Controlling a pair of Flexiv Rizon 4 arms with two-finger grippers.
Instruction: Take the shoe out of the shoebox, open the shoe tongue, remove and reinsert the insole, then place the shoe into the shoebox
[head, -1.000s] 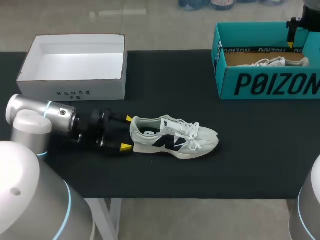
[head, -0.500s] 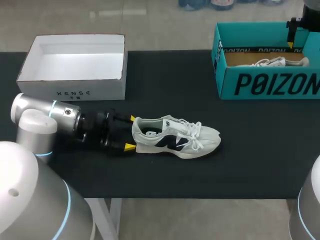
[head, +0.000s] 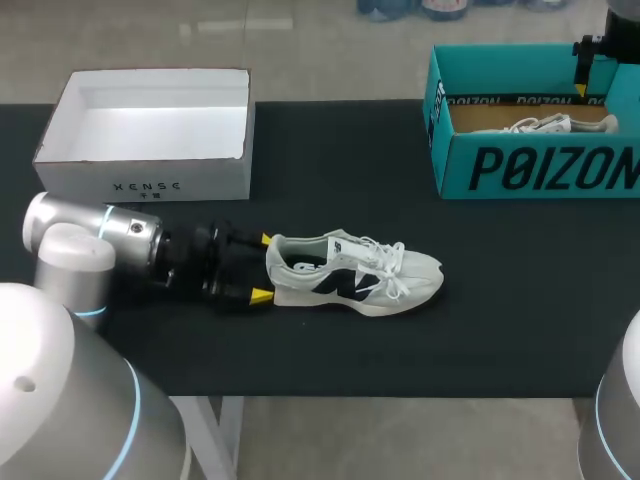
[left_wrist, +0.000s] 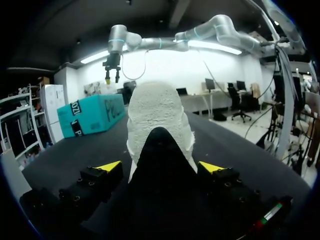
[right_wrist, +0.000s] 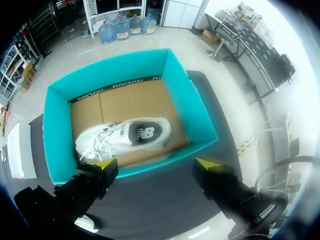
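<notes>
A white sneaker with a dark side logo (head: 355, 275) stands upright on the black table, toe to the right. My left gripper (head: 263, 268) is at its heel, fingers open on either side. In the left wrist view the heel (left_wrist: 159, 110) fills the space between the yellow tips of that gripper (left_wrist: 160, 167), with small gaps on both sides. A teal shoebox (head: 530, 165) stands at the back right and holds a second white sneaker (right_wrist: 125, 137). My right gripper (right_wrist: 156, 163) hangs open above that shoebox (right_wrist: 55, 125), holding nothing.
An open white box (head: 150, 185) stands at the back left, just behind my left arm. The table's front edge runs close below the sneaker. Bare black tabletop lies between the sneaker and the teal shoebox.
My left gripper has moved a little to the right against the heel, and the sneaker has slid slightly right with it. The right arm has not moved.
</notes>
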